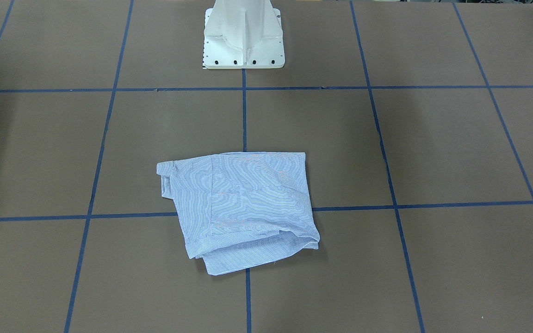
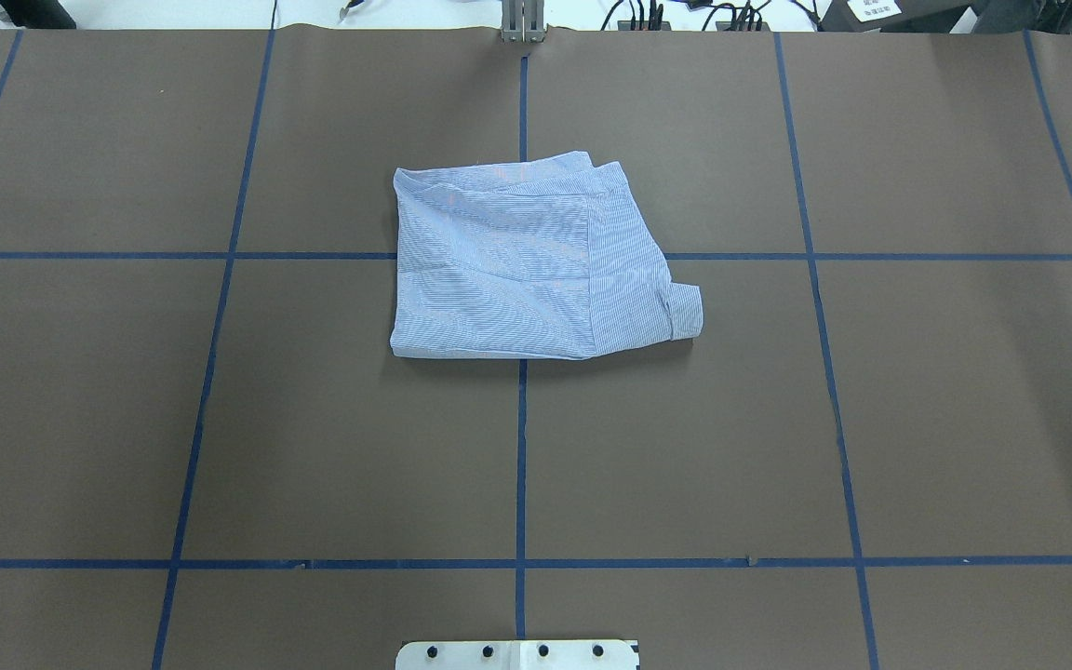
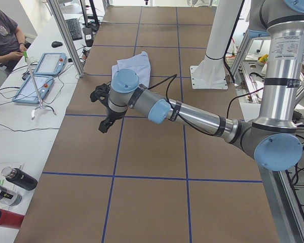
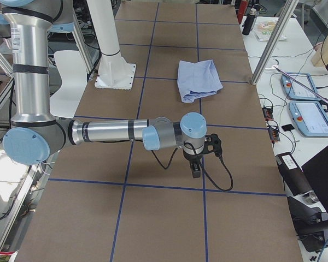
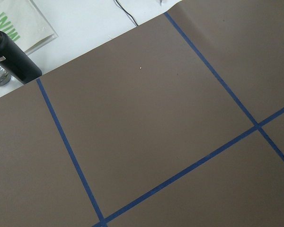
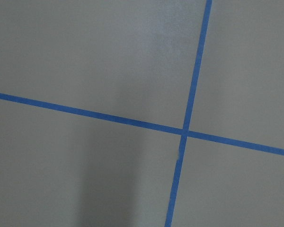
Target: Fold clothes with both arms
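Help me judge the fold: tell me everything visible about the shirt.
The shirt is light blue-and-white finely striped thin cloth, folded into a rough, slightly wrinkled rectangle. It lies flat on the brown table, across a crossing of blue tape lines. A cuff sticks out on the robot's right. Only the table touches it.

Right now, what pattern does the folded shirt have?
Fine blue-and-white stripes; the shirt shows best in the overhead view.

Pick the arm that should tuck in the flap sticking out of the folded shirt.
Right, probably. The flap juts from the shirt on the robot's right side. The right gripper and left gripper both hang well away from it, so side decides.
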`<state>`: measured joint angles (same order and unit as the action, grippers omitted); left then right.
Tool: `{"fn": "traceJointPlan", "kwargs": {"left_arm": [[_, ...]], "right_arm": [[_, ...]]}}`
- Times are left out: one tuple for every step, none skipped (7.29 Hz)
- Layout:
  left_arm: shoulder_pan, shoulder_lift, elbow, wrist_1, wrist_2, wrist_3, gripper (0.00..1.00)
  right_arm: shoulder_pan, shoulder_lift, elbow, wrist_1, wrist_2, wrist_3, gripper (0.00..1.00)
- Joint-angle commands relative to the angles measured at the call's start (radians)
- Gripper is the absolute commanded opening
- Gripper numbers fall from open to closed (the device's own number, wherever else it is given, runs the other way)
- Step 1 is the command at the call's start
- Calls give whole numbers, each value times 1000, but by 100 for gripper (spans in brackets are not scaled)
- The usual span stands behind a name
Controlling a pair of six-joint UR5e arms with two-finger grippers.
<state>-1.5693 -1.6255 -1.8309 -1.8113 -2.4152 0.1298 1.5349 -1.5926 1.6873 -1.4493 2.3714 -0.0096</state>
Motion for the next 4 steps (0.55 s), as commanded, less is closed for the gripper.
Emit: {"fn": "traceJointPlan", "kwargs": {"left_arm": [[0,1,-5,1,1,-1,100],[0,1,-5,1,1,1,100],[0,0,-5,1,1,-1,100],[0,1,-14,1,1,-1,100]], "right_arm": [[-1,0,5,0,3,10,100],[-5,0,11,1,5,11,100],[-25,3,2,1,-10,10,100],[-27,19,-6,1,-29,10,100]]}}
